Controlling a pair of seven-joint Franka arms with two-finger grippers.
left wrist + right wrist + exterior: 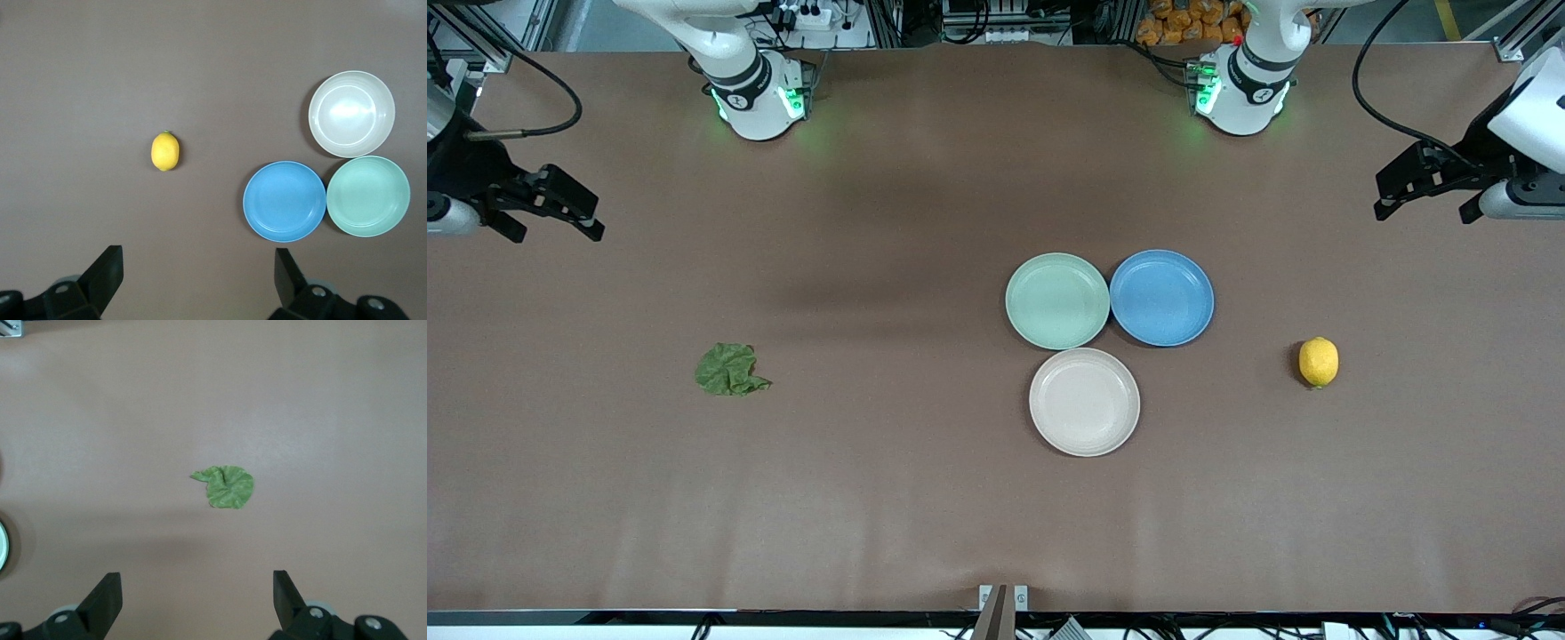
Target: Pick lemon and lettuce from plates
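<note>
The lemon (1319, 362) lies on the bare table toward the left arm's end, apart from the plates; it also shows in the left wrist view (165, 151). The lettuce (731, 370) lies flat on the table toward the right arm's end, and shows in the right wrist view (229, 487). The mint green plate (1057, 300) and the cream plate (1084, 402) are empty. My left gripper (1423, 212) is open and empty, up over the table's left-arm end (197, 267). My right gripper (554, 233) is open and empty, up over the right-arm end (195, 587).
An empty blue plate (1161, 297) touches the mint plate on the side toward the left arm's end. The three plates cluster at the table's middle, also in the left wrist view: cream (351, 113), blue (285, 201), mint (368, 196).
</note>
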